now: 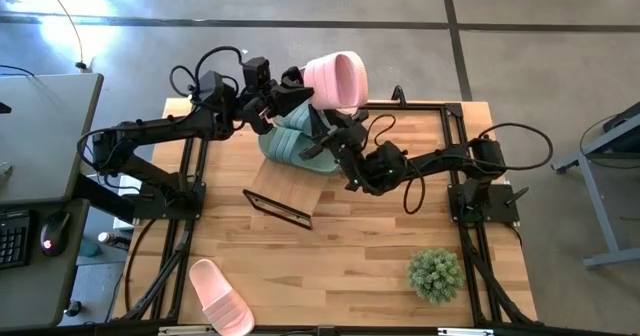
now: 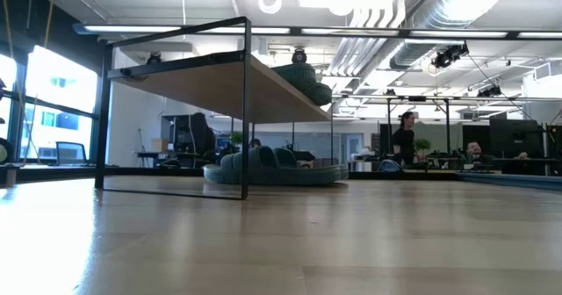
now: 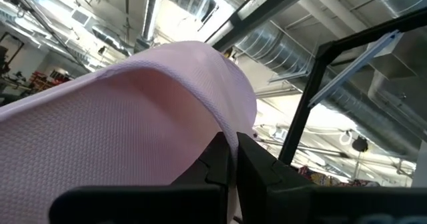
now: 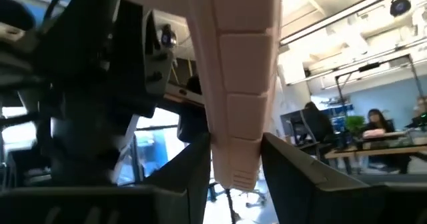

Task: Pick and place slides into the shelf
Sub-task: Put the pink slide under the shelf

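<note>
Pink slide [image 1: 337,80] held aloft above the far edge of the desk [image 1: 350,256], between my two tools. My left tool [image 1: 292,88] is clamped tight on it: in the left wrist view its dark fingers [image 3: 220,161] meet on the thin pink edge of the slide [image 3: 133,117]. My right tool [image 1: 322,136] reaches up from the other side; in the right wrist view its two fingers [image 4: 193,171] stand on either side of the ribbed pink sole [image 4: 237,84], partly parted, close against it. Whether they press on it I cannot tell.

Green slides [image 1: 290,144] lie heaped on top of the shelf directly below the two tools, at its far end. In the low view other green slides [image 2: 272,168] sit on the desk under the shelf's plank top [image 2: 219,89], and the heaped ones show dark green on top of the plank.

Second pink slide [image 1: 220,296] lies alone on the near left corner of the desk, well apart from the shelf. Potted plant [image 1: 436,273] stands near the right front corner.

People [image 2: 404,137] show in the room beyond the desk.
</note>
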